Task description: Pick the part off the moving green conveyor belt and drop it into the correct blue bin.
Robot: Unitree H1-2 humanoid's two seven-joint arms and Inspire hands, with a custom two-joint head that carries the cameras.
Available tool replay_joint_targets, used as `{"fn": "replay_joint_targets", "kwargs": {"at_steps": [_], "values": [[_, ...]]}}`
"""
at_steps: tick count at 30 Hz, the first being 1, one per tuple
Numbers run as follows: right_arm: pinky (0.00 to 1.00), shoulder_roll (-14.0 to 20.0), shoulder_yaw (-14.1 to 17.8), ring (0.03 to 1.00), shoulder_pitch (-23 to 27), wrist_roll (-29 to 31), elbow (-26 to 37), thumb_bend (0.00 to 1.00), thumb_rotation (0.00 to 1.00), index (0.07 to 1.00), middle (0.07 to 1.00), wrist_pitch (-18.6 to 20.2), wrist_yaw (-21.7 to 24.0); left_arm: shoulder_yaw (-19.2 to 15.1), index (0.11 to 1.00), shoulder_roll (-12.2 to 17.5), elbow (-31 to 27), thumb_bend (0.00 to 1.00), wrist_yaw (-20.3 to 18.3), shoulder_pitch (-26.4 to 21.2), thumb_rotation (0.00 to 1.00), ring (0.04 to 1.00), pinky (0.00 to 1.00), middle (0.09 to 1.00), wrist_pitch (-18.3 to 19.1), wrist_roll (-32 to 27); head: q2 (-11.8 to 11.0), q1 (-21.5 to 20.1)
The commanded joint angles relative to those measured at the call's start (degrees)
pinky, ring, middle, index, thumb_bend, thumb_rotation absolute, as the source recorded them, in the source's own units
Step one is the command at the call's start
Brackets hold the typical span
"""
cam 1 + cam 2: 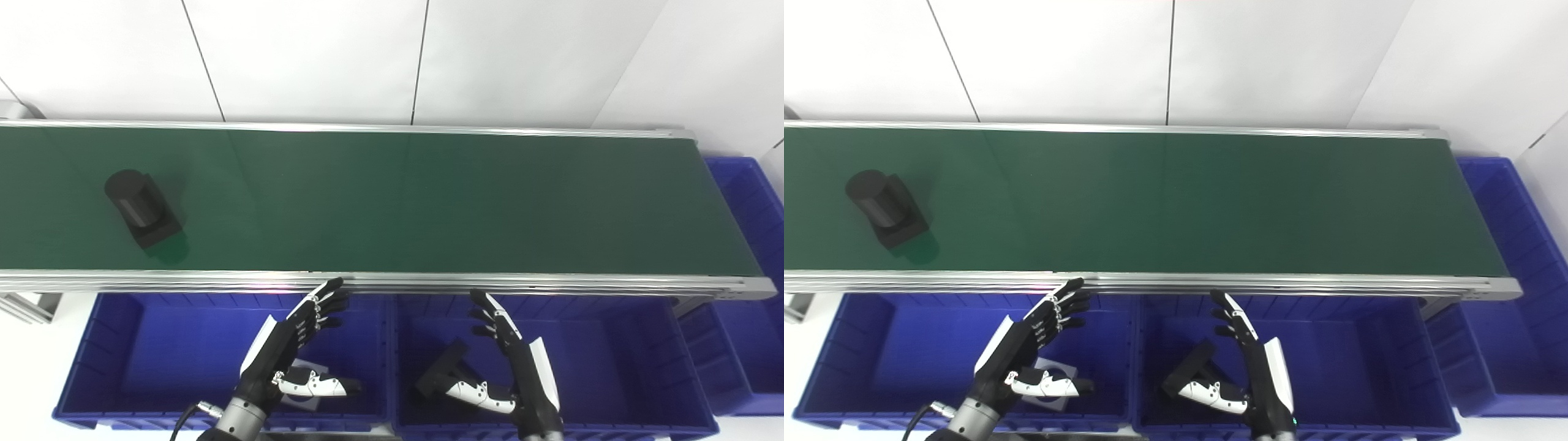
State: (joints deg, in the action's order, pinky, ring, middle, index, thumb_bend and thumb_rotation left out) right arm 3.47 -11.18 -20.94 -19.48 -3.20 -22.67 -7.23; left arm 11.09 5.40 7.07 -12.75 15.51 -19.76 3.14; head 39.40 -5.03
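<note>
White wall panels back 1 green belt (429, 202); 1 black part (142, 208) lies at its left, long axis diagonal, round end far-left. Left hand (294, 343) and right hand (514, 361) hover spread, empty, over 2 blue bins (92, 361).

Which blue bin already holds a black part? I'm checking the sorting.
The middle bin, under the right hand, holds a black part. The left bin shows a white piece; the right-end bin shows none.

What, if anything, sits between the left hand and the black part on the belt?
Only the belt's near rail. The black part lies alone at the left end of the green belt. The left hand is open over the left blue bin, just short of the belt's near rail, which it would have to clear.
</note>
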Motion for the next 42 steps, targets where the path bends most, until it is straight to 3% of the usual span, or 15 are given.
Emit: {"fn": "replay_joint_targets", "kwargs": {"at_steps": [1,8,14,19,24,32,35,42], "values": [[0.74,0.5,-0.2,0.837,-0.2,0.8,-0.2,0.86,0.37,0.894,0.890,-3.7,-0.6,0.3,0.908,-0.3,0.2,0.89,0.9,0.1,0.13,0.851,0.79,0.872,-3.7,0.8,-1.8,2.2],[0.77,3.4,-2.3,0.847,0.1,2.2,-2.0,0.85,0.34,0.895,0.881,-4.2,-3.1,1.1,0.882,-1.1,2.2,0.93,2.2,-0.1,0.12,0.819,0.73,0.864,-4.5,2.9,-5.9,8.5],[0.83,5.3,-3.9,0.865,0.6,3.5,-3.1,0.84,0.31,0.900,0.888,-4.2,-4.9,1.4,0.872,-1.6,2.4,0.95,2.7,-0.1,0.12,0.795,0.71,0.844,-4.8,3.4,-6.9,10.5],[0.81,6.1,-5.0,0.854,0.8,4.3,-3.6,0.84,0.30,0.895,0.877,-4.3,-6.6,1.5,0.865,-1.9,2.8,0.96,2.8,-0.2,0.11,0.790,0.71,0.837,-5.4,3.8,-7.7,12.4],[0.85,6.8,-4.7,0.853,0.7,3.7,-3.6,0.83,0.34,0.905,0.883,-4.3,-6.6,1.6,0.855,-2.3,3.9,0.97,2.8,-0.5,0.11,0.789,0.70,0.833,-6.1,3.9,-8.6,15.5],[0.88,7.5,-4.6,0.878,0.7,5.2,-3.8,0.79,0.26,0.916,0.890,-4.3,-6.6,2.3,0.841,-3.0,5.0,0.98,4.1,-0.9,0.11,0.778,0.68,0.824,-6.6,5.1,-10.4,20.0],[0.94,8.0,-4.4,0.903,0.7,6.0,-4.0,0.75,0.22,0.936,0.911,-4.3,-5.9,2.7,0.841,-3.3,5.0,0.98,4.2,-1.0,0.10,0.779,0.69,0.823,-6.1,5.3,-11.0,21.3],[0.95,8.4,-4.3,0.917,0.9,6.2,-4.3,0.72,0.20,0.954,0.923,-4.3,-6.3,3.0,0.837,-3.7,6.0,1.00,5.2,-1.3,0.11,0.776,0.69,0.824,-6.7,5.9,-10.9,20.9]]}}
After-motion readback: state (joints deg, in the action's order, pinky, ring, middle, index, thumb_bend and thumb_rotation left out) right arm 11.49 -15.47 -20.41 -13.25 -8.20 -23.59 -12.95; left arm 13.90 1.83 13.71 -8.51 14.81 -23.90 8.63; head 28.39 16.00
